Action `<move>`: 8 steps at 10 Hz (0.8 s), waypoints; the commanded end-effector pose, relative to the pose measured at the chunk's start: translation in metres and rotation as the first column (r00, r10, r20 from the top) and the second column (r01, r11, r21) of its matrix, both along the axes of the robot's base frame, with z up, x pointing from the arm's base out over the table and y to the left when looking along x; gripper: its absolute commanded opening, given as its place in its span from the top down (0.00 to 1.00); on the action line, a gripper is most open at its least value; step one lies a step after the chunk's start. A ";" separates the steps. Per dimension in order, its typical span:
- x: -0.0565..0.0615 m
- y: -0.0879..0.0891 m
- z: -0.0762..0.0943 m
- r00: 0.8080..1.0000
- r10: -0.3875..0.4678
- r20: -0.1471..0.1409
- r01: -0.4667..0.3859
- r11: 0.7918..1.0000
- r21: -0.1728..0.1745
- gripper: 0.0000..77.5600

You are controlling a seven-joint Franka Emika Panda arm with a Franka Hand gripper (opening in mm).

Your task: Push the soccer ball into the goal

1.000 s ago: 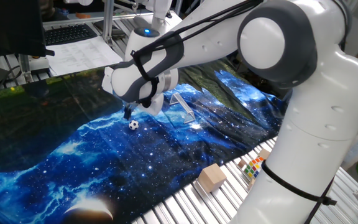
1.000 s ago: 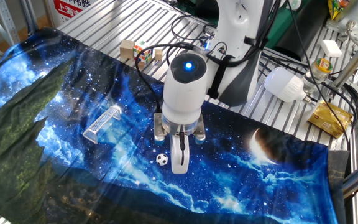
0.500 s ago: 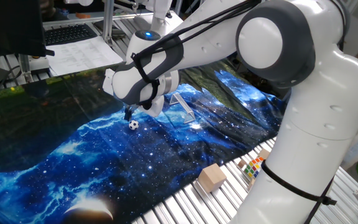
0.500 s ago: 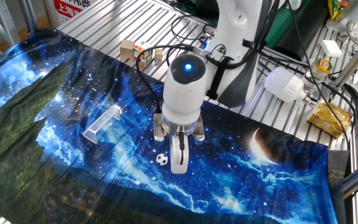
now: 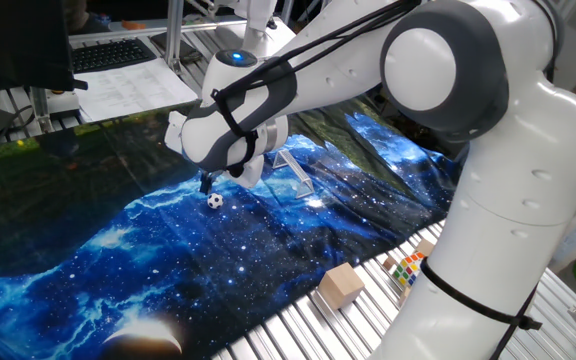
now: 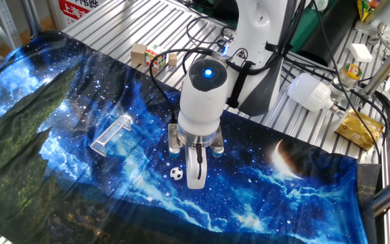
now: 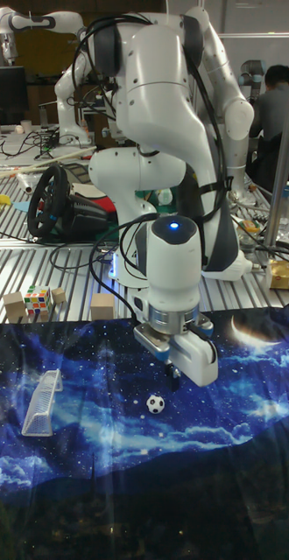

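Observation:
The soccer ball (image 5: 214, 200) (image 6: 175, 173) (image 7: 155, 403) is a tiny white ball with black patches, resting on the blue galaxy-print cloth. My gripper (image 5: 206, 183) (image 6: 196, 181) (image 7: 174, 378) points down right beside it, fingertips close to the cloth and a small gap from the ball. Its fingers are pressed together with nothing between them. The goal (image 5: 293, 170) (image 6: 112, 134) (image 7: 41, 402), a small whitish rod frame, stands on the cloth well away from the ball, on the far side of it from the gripper in the other fixed view.
A tan wooden block (image 5: 340, 284) and a multicoloured puzzle cube (image 5: 405, 270) (image 6: 156, 57) (image 7: 38, 302) lie on the slatted metal table beyond the cloth edge. A white bulb-shaped object (image 6: 310, 91) and a yellow packet (image 6: 357, 129) sit near the robot base.

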State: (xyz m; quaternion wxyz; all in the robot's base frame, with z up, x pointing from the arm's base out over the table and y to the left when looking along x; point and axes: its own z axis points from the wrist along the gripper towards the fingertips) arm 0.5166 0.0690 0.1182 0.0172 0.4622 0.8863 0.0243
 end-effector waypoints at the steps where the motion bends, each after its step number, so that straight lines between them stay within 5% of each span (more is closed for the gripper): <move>1: 0.001 0.000 0.002 0.999 -0.052 -0.008 0.052 0.997 0.062 1.00; 2: 0.001 0.000 0.002 0.998 -0.062 -0.010 0.063 0.993 0.104 1.00; 8: 0.003 0.008 -0.017 0.977 -0.212 -0.025 0.213 0.974 0.077 1.00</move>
